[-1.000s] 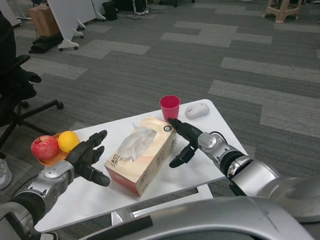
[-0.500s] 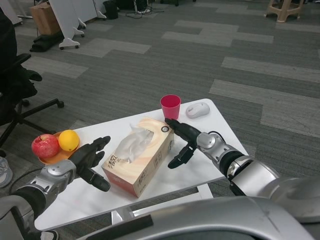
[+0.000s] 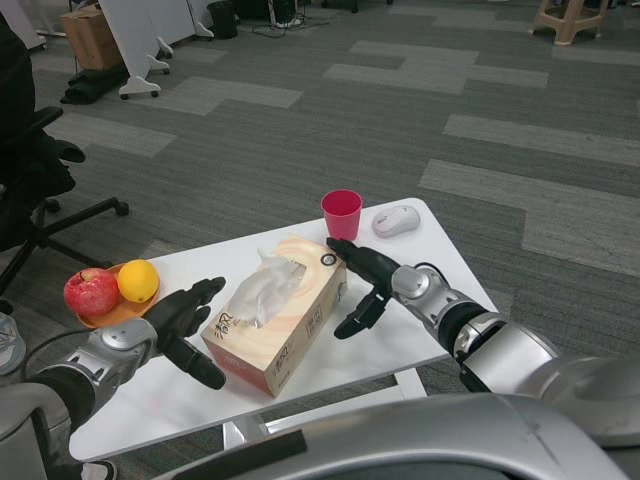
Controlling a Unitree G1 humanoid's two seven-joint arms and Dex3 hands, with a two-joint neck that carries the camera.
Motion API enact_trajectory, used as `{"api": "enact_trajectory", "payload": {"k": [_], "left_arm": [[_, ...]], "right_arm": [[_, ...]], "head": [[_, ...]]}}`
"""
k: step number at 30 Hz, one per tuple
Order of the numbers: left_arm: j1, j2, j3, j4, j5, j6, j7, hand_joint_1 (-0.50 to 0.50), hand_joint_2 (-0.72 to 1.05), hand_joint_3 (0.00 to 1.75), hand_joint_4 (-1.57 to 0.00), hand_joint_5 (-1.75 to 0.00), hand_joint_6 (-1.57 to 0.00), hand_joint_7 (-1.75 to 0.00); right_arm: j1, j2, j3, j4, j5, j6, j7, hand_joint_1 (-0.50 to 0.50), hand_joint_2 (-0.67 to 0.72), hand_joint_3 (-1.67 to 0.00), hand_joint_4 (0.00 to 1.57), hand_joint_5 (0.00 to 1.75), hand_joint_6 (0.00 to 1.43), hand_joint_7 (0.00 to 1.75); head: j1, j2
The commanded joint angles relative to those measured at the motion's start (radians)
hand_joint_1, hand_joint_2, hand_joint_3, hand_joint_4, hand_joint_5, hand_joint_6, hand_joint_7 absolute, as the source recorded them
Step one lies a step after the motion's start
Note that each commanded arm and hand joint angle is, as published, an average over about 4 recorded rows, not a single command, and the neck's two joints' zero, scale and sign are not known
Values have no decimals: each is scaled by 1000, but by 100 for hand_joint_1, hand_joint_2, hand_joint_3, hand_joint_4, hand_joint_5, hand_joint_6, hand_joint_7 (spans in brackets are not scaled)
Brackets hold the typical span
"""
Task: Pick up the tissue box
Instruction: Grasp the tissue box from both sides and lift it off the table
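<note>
The tissue box (image 3: 283,318) is a long orange-and-cream carton with white tissue puffing from its top; it lies diagonally in the middle of the white table (image 3: 420,325). My left hand (image 3: 185,327) is spread open at the box's near left end, fingertips close to or just touching its side. At the far right end, my right hand (image 3: 362,283) also has its fingers apart, upper fingers against the top corner and thumb hanging beside the right face. The box rests on the table between both hands.
A pink cup (image 3: 341,214) and a white computer mouse (image 3: 396,221) stand at the table's far edge behind the box. A red apple (image 3: 90,292) and an orange (image 3: 137,281) sit on a small plate (image 3: 115,317) at the left. A black office chair (image 3: 40,190) is off to the left.
My left hand has shifted slightly lower and nearer the box's left end. The box and my right hand have edged a little left; the view also shifted slightly.
</note>
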Motion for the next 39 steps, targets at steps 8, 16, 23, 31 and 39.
{"api": "enact_trajectory", "payload": {"k": [8, 16, 23, 31, 39], "left_arm": [[-43, -2, -53, -1, -24, 4, 17, 50, -24, 4, 0, 0, 0, 0], [-60, -4, -100, -9, -27, 5, 20, 50, -2, 9, 0, 0, 0, 0], [-66, -7, -120, -10, -28, 4, 21, 50, 12, 9, -7, 0, 0, 0], [-68, -9, -124, -10, -30, 5, 22, 50, 25, 9, -25, 0, 0, 0], [-68, -9, -124, -8, -33, 5, 24, 50, 34, 9, -37, 0, 0, 0]], "right_arm": [[4, 13, 3, -20, 6, 7, 11, 12, -3, -56, 0, 15, 0, 0], [4, 16, 5, -21, 7, 7, 11, 12, -3, -56, 0, 19, 0, 0], [7, 16, 6, -22, 8, 7, 11, 12, -3, -56, 0, 19, 0, 0], [12, 16, 4, -27, 8, 7, 11, 12, -3, -56, 0, 17, 0, 0], [15, 16, 4, -32, 10, 7, 11, 14, -3, -56, 0, 19, 0, 0]], "head": [[8, 2], [14, 0], [12, 1], [7, -2], [7, -2]]}}
